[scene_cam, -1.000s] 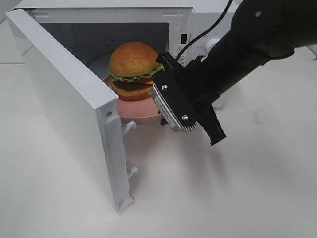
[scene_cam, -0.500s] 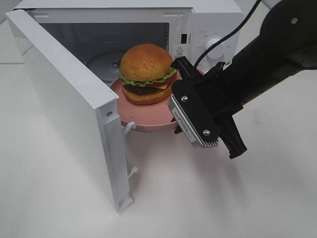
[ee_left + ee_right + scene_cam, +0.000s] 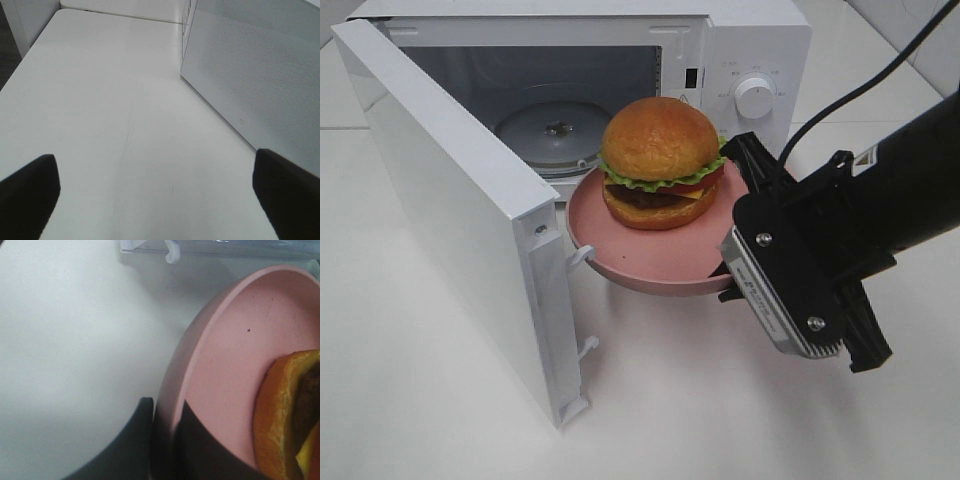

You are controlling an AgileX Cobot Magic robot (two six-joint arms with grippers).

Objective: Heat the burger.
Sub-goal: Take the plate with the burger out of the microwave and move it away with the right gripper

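One hand does the work at this step: my right hand is pinched shut on the rim of the round pink plate, holding it clear of the white bench just outside the open white microwave. On the plate sits the golden-bunned burger. Heating seems finished; next, keep the plate level. My left hand hangs wide open, empty, beside the microwave door.

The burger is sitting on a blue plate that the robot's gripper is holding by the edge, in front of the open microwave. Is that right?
Almost. The plate is pink, not blue, as the exterior high view shows. The burger does sit on it, and the right gripper does hold its edge, in front of the open microwave.
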